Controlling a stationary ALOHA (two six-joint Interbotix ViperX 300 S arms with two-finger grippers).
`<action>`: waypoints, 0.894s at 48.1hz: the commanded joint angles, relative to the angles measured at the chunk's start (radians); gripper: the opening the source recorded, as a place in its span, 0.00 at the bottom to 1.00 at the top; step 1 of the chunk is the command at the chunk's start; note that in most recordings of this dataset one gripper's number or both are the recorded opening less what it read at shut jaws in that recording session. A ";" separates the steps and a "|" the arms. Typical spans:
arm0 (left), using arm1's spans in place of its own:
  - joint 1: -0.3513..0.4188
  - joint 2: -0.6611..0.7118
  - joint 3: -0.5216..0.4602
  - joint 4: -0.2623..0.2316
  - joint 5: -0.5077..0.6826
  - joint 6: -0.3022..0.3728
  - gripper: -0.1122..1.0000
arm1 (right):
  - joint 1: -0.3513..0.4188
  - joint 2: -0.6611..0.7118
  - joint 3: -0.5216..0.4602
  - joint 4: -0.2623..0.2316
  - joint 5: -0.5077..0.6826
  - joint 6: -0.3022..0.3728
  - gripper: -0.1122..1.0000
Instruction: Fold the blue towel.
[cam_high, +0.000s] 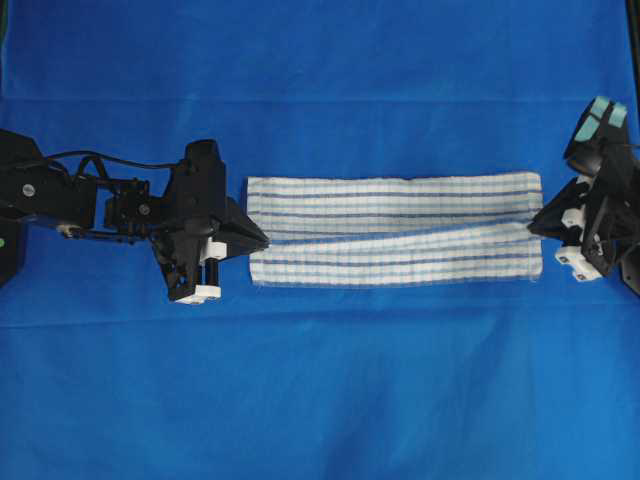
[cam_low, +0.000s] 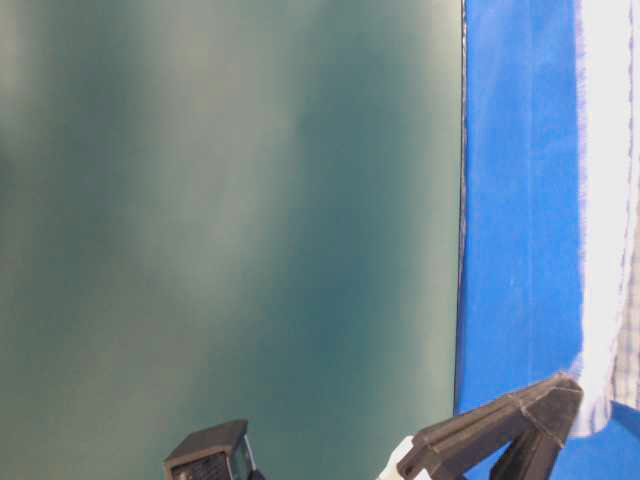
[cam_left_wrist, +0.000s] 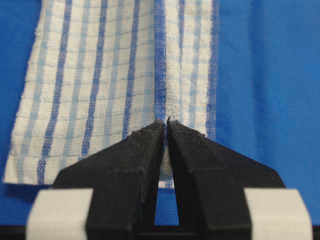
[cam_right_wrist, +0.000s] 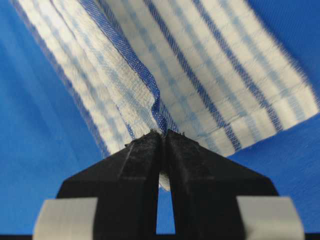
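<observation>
The white woven towel with thin dark-blue and light-blue stripes (cam_high: 395, 230) lies stretched lengthwise across the middle of the plain solid-blue table cloth (cam_high: 320, 400), a raised crease running along its length. The black left gripper (cam_left_wrist: 166, 121) is clamped on the towel's left short edge at the fold. The black right gripper (cam_right_wrist: 163, 132) pinches the gathered fold at the opposite short edge.

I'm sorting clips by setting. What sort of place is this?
Probably a robot lab bench: two black arms, the left gripper and right gripper, pinch a striped towel lying on a plain blue table cloth.
</observation>
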 joint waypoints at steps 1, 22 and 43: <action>-0.008 0.000 -0.020 0.000 -0.003 -0.003 0.13 | 0.017 0.018 -0.011 0.002 -0.005 0.006 0.15; 0.011 0.041 -0.035 -0.003 -0.005 -0.003 0.14 | 0.026 0.074 -0.017 -0.002 -0.040 0.009 0.16; 0.100 0.034 -0.054 -0.002 0.002 0.017 0.64 | -0.006 0.060 -0.041 -0.084 -0.075 0.008 0.69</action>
